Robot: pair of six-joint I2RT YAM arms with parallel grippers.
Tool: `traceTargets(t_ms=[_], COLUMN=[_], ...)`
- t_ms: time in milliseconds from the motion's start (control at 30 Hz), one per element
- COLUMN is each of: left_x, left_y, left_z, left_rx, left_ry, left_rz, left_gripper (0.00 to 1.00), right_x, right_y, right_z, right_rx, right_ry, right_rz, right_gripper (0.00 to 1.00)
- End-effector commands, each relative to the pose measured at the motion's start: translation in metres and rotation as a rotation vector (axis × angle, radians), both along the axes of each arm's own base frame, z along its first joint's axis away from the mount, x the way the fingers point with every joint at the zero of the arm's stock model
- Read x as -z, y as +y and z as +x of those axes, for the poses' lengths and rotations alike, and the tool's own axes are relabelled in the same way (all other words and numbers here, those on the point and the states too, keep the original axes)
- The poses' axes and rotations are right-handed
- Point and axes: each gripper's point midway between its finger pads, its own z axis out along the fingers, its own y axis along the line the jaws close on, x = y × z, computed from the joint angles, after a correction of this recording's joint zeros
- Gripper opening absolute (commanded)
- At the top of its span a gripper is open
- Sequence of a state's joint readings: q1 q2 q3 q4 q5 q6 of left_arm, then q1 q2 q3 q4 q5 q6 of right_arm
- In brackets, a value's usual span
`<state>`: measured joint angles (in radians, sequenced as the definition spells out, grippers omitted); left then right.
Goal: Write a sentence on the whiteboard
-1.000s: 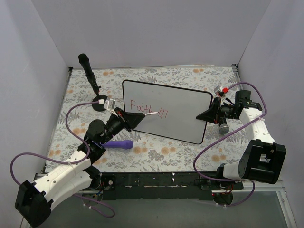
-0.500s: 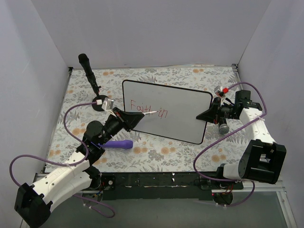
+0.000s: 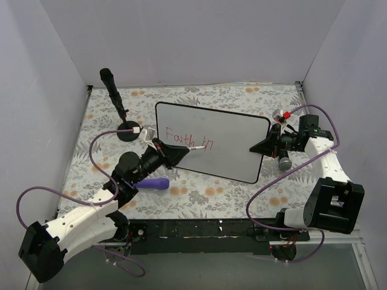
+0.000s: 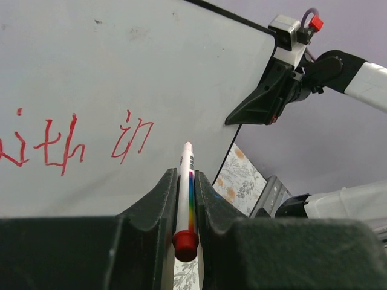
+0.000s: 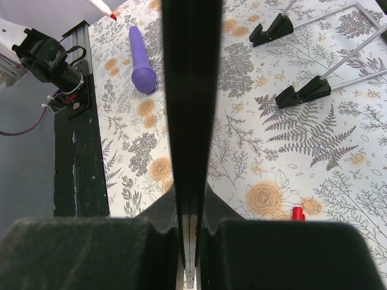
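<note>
Standing at the far left of the floral tablecloth (image 3: pixel 230 187) is a black microphone (image 3: pixel 113 90) on a round base. Just right of it, the left gripper (image 3: pixel 181 151) is clamped on a white marker (image 4: pixel 185 193), its fingers (image 4: pixel 162 199) pressed to both sides of the barrel. The marker carries a rainbow stripe and some fine print too small to read. Its tip points at the board just right of the last word; whether it touches cannot be told. A purple handle-shaped object (image 3: pixel 151 183) lies on the cloth beside the left arm.

The whiteboard (image 3: pixel 242 139) is propped up on a stand in the middle of the table, slightly skewed. The sentence (image 3: pixel 188 140) so far reads "Faith in", in red, on one line in the board's left half; the left wrist view catches only "ith in" (image 4: pixel 72 142).

At the board's right edge, the right gripper (image 3: pixel 257 147) is closed on the black frame (image 5: pixel 192 121), seen edge-on between its fingers. Beneath the board two black feet (image 5: pixel 302 93) show, and a small red cap (image 5: pixel 297 212) lies on the cloth. A grey-headed microphone (image 3: pixel 284 162) rests beside the right arm.
</note>
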<state>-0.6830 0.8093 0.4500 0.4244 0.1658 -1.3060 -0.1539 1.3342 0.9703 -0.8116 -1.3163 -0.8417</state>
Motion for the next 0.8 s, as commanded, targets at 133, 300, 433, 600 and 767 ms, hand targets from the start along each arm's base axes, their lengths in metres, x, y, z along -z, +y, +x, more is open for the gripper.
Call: traceTargets(t_ms=[133,300,433,600,767], left_x=[-0.009,-0.004,0.000,0.005,0.011], left_y=[-0.022,-0.035,-0.048,-0.055,-0.060], left_z=[0.007,0.013,0.020,0.030,0.033], left_rx=[-0.030,-0.057,-0.062,-0.099,-0.105], left_ry=[-0.035,-0.028,-0.029,-0.026,-0.023], left_rz=[0.045,0.062,0.080,0.097,0.099], left_gripper=[0.00,0.00,0.00,0.00,0.00], right_x=[-0.001,-0.001,0.000,0.000,0.001], right_y=[0.002,0.001,0.001,0.002,0.001], right_z=[0.001,0.001,0.001,0.002,0.002], right_rx=[-0.010,-0.008,-0.004,-0.005,-0.004], right_ry=[-0.039,-0.039,-0.036,-0.036,-0.035], right_rz=[-0.023,-0.026,-0.025,-0.025,-0.025], right_gripper=[0.01,0.01,0.01,0.01,0.01])
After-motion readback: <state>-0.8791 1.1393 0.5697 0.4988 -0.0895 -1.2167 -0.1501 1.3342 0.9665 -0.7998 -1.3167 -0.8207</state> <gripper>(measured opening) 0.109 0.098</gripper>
